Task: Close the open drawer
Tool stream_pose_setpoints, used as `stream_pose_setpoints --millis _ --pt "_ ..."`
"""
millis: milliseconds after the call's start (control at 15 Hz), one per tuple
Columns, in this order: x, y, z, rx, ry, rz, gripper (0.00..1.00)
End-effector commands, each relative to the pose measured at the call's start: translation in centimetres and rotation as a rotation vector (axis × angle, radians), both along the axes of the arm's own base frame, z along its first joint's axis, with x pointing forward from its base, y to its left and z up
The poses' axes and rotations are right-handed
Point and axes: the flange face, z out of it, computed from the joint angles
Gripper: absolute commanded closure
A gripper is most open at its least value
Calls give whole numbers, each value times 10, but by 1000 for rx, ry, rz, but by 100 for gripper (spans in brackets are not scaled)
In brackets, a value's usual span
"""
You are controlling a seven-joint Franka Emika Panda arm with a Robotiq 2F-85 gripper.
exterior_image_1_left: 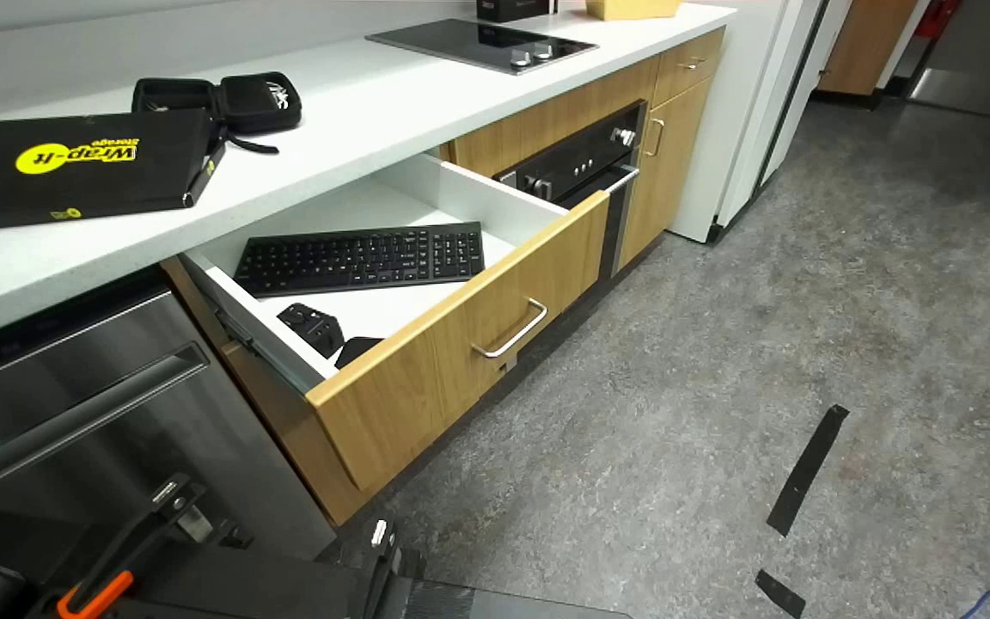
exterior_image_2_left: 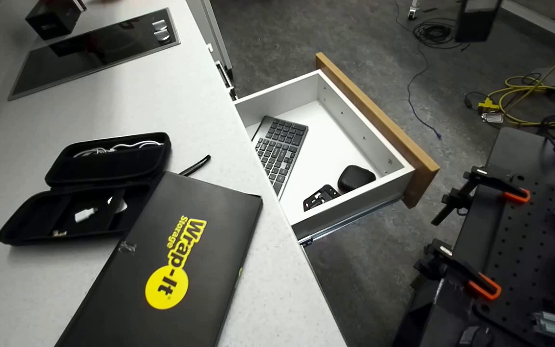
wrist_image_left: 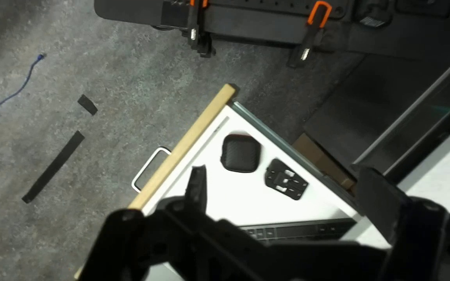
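The drawer stands pulled out from under the white counter. Its light tan wood front (exterior_image_1_left: 426, 378) and silver bar handle (exterior_image_1_left: 514, 331) face the floor area. It also shows in an exterior view from above, with its front (exterior_image_2_left: 378, 115) and white inner walls. A black keyboard (exterior_image_1_left: 362, 258), a black adapter (exterior_image_1_left: 313, 327) and a small black case (exterior_image_2_left: 356, 179) lie inside. My gripper (wrist_image_left: 282, 169) shows only in the wrist view, fingers wide apart and empty, above the drawer. There the drawer front (wrist_image_left: 186, 144) and handle (wrist_image_left: 150, 168) are to the left of the fingers.
A stainless steel appliance (exterior_image_1_left: 108, 413) stands beside the drawer. A black box (exterior_image_1_left: 82, 163) and open case (exterior_image_2_left: 99, 193) lie on the counter (exterior_image_2_left: 128, 106). A dark table (exterior_image_2_left: 523, 212) with orange-handled clamps (exterior_image_2_left: 484, 286) faces the drawer across the floor.
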Motion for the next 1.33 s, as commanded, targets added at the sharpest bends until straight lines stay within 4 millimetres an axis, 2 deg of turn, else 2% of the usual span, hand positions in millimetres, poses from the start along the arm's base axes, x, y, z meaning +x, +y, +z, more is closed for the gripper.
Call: stream_pose_setpoints --millis 0,267,400,467,600,933,1267 --pt "22 -81 -49 -53 4 -171 0" --pt "32 -181 -104 -64 31 -374 0" --pt "32 -209 -115 -28 59 -452 0" --pt "24 -191 -109 -25 54 -386 0" --pt "24 -210 -120 -18 76 -427 0" --pt "29 -209 -119 -23 74 -435 0" --pt "67 -259 -170 -74 -58 -611 0"
